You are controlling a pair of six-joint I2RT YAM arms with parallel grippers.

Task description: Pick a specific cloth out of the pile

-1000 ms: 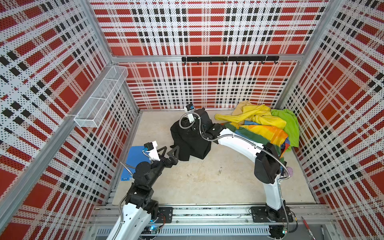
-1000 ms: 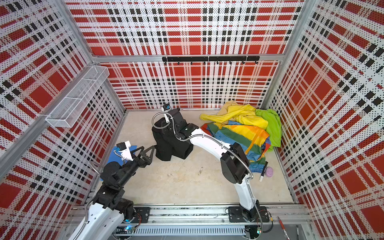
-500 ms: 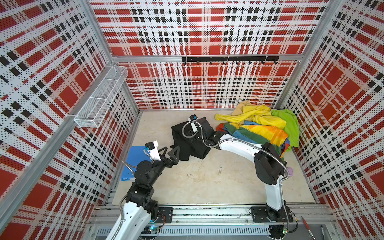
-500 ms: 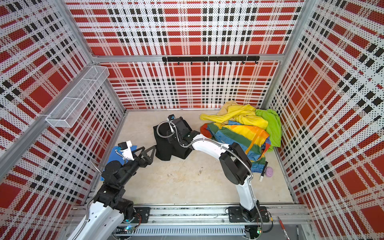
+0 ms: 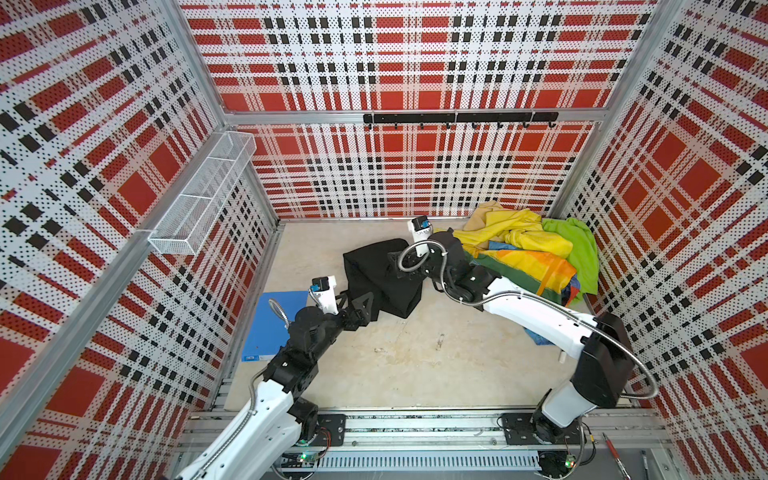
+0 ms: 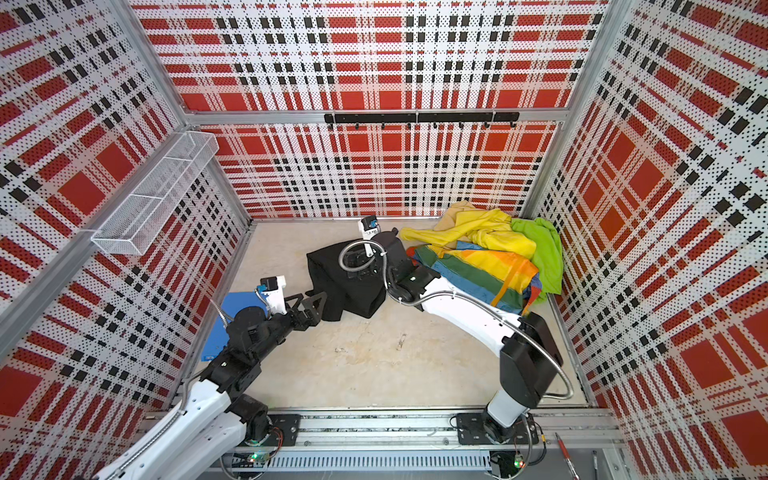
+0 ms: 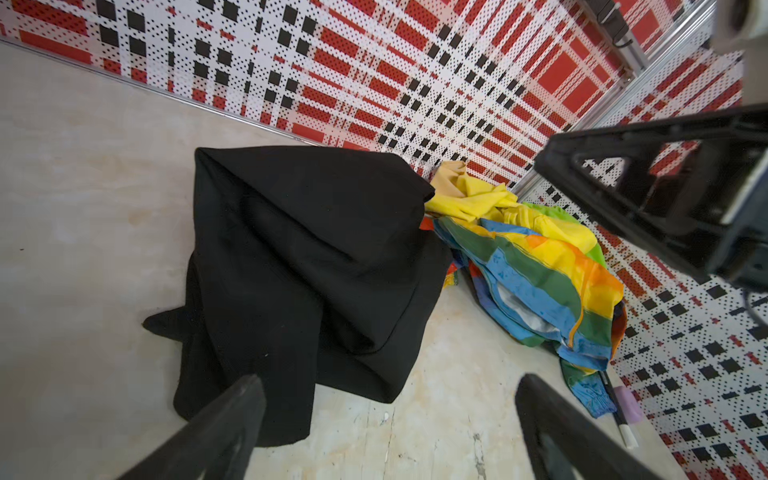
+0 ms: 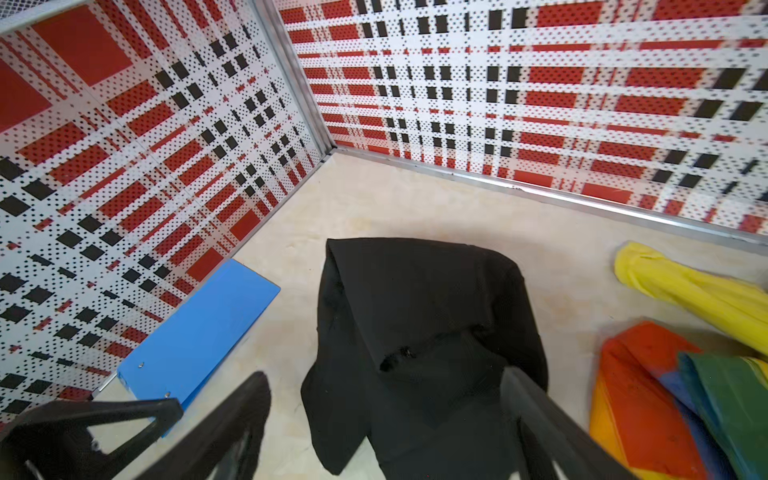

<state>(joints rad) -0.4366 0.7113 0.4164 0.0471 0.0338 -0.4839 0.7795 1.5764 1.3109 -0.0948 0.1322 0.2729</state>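
The black cloth [image 5: 374, 278] [image 6: 336, 274] lies in a crumpled heap on the floor, left of the pile [image 5: 528, 253] [image 6: 490, 253] of yellow, lime green, tan and rainbow-patched fabrics. My right gripper [image 5: 399, 266] [image 8: 384, 376] hovers open just over the cloth [image 8: 419, 316], its jaws wide apart and gripping nothing. My left gripper [image 5: 353, 300] [image 7: 388, 382] stands open at the cloth's near left edge, above bare floor, with the cloth [image 7: 307, 266] and the pile [image 7: 536, 266] in front of it.
A blue folder [image 5: 276, 324] [image 8: 199, 328] lies flat by the left wall. A wire basket [image 5: 203, 199] hangs on that wall and a black hook rail [image 5: 457, 118] runs along the back wall. A marker and a purple object [image 7: 623, 411] lie by the right wall.
My right gripper has opened and let go of the black cloth, which has slumped onto the floor. The right arm has shifted a little to the right. The left arm has barely moved.
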